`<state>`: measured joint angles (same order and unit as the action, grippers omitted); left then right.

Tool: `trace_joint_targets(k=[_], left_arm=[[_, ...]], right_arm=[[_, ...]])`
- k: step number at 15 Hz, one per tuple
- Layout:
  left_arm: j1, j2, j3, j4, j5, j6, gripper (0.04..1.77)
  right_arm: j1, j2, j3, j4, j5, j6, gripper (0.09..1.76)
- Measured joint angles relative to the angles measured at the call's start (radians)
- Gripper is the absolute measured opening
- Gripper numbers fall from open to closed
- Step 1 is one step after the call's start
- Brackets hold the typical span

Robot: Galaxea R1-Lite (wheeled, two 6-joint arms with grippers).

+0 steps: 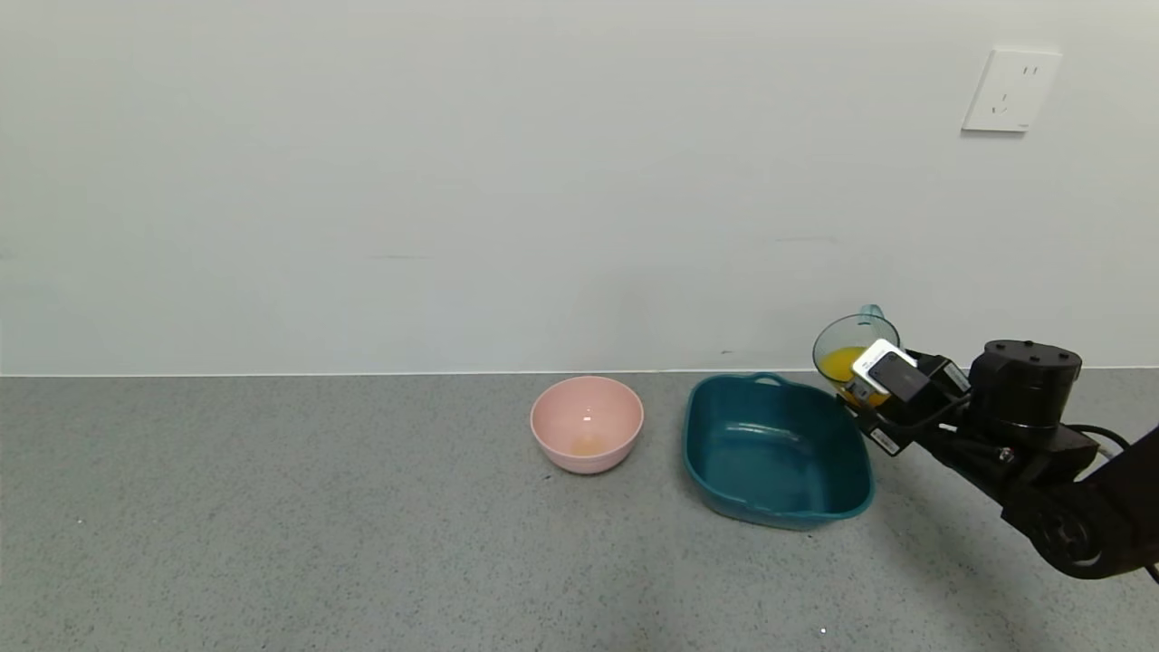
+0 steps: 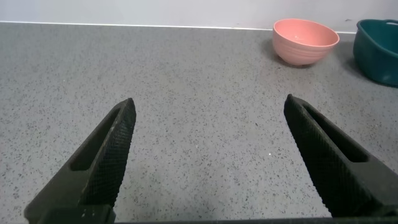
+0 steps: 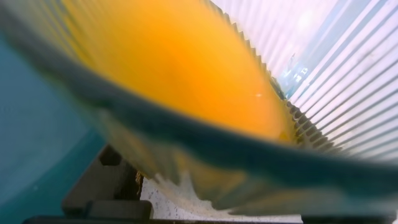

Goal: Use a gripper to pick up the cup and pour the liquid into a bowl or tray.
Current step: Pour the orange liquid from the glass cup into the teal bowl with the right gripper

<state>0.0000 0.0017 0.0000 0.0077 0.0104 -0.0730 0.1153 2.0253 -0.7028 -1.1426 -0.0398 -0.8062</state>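
My right gripper point(image 1: 871, 388) is shut on the cup point(image 1: 854, 337), a translucent blue-grey tumbler held in the air and tilted toward the bowl or tray. Orange-yellow liquid point(image 1: 842, 362) lies in the cup's lower part. The cup hangs just above the right rim of the dark teal basin point(image 1: 715, 480), which stands on the grey counter. In the right wrist view the liquid point(image 3: 180, 62) and the cup's wall point(image 3: 205, 149) fill the frame, with the teal basin point(image 3: 31, 124) beside them. My left gripper point(image 2: 208, 115) is open over bare counter, far from the vessels.
A round pink bowl point(image 1: 587, 424) stands left of the basin, with a faint orange trace inside. The left wrist view shows the pink bowl point(image 2: 305, 40) and the basin's edge point(image 2: 378, 50) far off. A white wall with a socket point(image 1: 1010, 91) runs behind the counter.
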Motion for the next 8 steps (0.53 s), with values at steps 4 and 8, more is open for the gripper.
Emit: trace_joint_targets(k=[4, 8], left_arm=[[0.0, 0.0, 0.0, 0.0, 0.0, 0.0, 1.72], [0.0, 0.0, 0.0, 0.0, 0.0, 0.0, 1.72]], right_arm=[[0.005, 0.0, -0.001, 0.023, -0.001, -0.063, 1.33], [0.019, 0.0, -0.008, 0.045, -0.032, -0.11, 1.33]])
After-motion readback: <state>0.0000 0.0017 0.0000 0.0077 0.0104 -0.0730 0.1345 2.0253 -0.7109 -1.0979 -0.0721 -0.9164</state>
